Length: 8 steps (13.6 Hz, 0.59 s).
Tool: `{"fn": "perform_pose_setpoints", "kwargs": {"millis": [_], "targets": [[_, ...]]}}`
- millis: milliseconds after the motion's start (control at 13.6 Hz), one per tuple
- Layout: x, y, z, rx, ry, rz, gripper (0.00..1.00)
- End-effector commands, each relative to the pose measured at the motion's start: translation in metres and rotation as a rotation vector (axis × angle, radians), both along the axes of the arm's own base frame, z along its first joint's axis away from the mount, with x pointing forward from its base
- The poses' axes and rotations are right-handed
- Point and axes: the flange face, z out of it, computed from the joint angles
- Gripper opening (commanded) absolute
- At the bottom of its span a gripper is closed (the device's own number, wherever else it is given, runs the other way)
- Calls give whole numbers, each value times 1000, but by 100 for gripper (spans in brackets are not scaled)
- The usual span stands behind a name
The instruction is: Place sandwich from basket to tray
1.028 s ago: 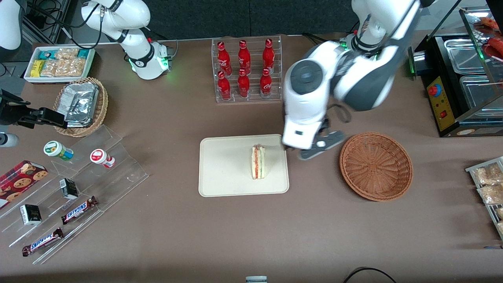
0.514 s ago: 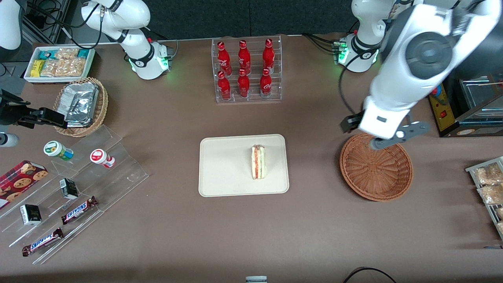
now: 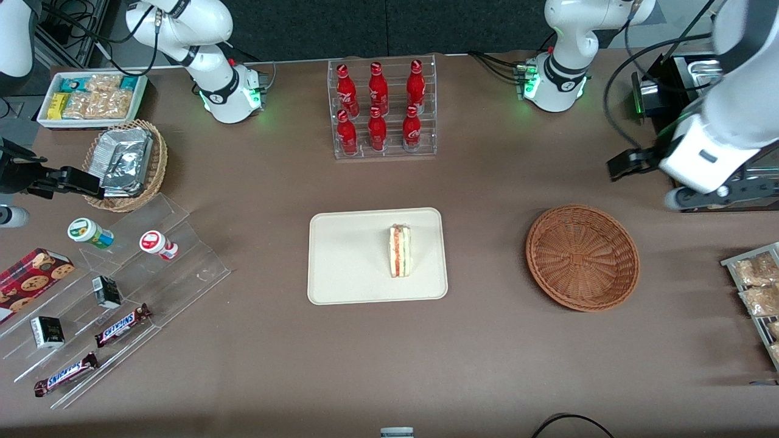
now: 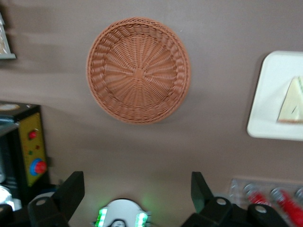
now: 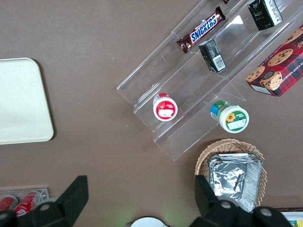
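The sandwich (image 3: 400, 250) lies on the cream tray (image 3: 347, 255) at the middle of the table, its red and green filling edge facing up. It also shows in the left wrist view (image 4: 292, 101), on the tray (image 4: 274, 94). The reddish-brown wicker basket (image 3: 582, 257) stands beside the tray, toward the working arm's end, with nothing in it; it also shows in the left wrist view (image 4: 138, 71). My left gripper (image 3: 712, 193) hangs high, farther from the front camera than the basket, by the black appliance. Its fingers (image 4: 71, 194) are spread wide and hold nothing.
A rack of red bottles (image 3: 383, 106) stands farther from the camera than the tray. A black appliance (image 3: 688, 164) and snack packs (image 3: 754, 286) sit at the working arm's end. An acrylic stand with snacks (image 3: 115, 292) and a tan basket (image 3: 125, 164) lie toward the parked arm's end.
My left arm has swung away from the tray's edge, passed over the basket and gone on toward the working arm's end. The sandwich stays on the tray.
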Motion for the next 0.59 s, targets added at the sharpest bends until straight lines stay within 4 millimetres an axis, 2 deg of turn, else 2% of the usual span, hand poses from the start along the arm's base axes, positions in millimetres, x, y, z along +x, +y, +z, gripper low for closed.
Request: {"fn": "perform_pose_setpoints", "kwargs": {"millis": [0, 147, 367, 514], "targets": [[-14, 36, 12, -33, 2, -57, 99], [-22, 50, 16, -56, -2, -47, 99], [-41, 58, 24, -59, -20, -32, 99], [-37, 60, 25, -60, -26, -26, 99]]}}
